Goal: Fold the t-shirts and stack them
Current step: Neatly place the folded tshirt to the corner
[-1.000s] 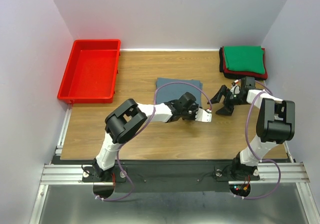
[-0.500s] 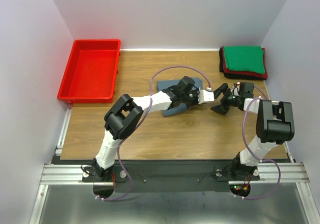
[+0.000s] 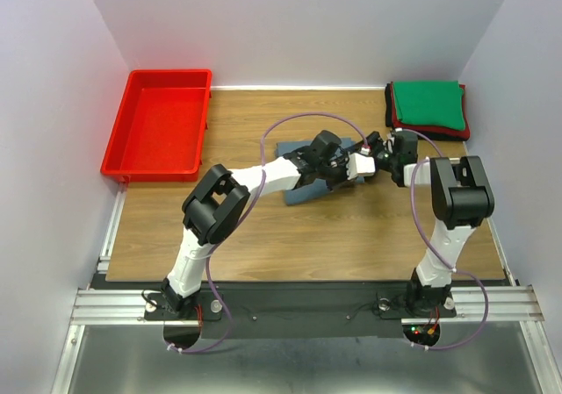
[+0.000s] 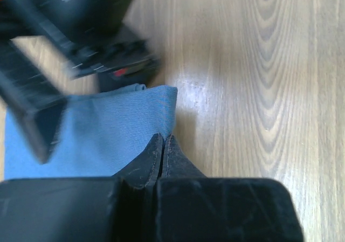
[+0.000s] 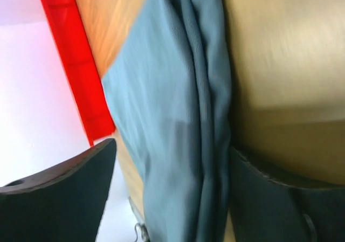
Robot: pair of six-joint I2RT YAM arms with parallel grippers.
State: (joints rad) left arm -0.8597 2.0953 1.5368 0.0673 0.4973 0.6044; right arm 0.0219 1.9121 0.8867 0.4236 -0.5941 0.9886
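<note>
Blue-grey t-shirt in left gripper

T-shirts: 4 tot. — 1 blue-grey, 3 stacked; tray: 1; arms: 2.

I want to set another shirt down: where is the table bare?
Bare: the table strip between its near edge and the blue-grey t-shirt, and the gap between red tray and that shirt. Crowded: left claw and right claw meet at the shirt's right edge, near the green-topped stack.
</note>
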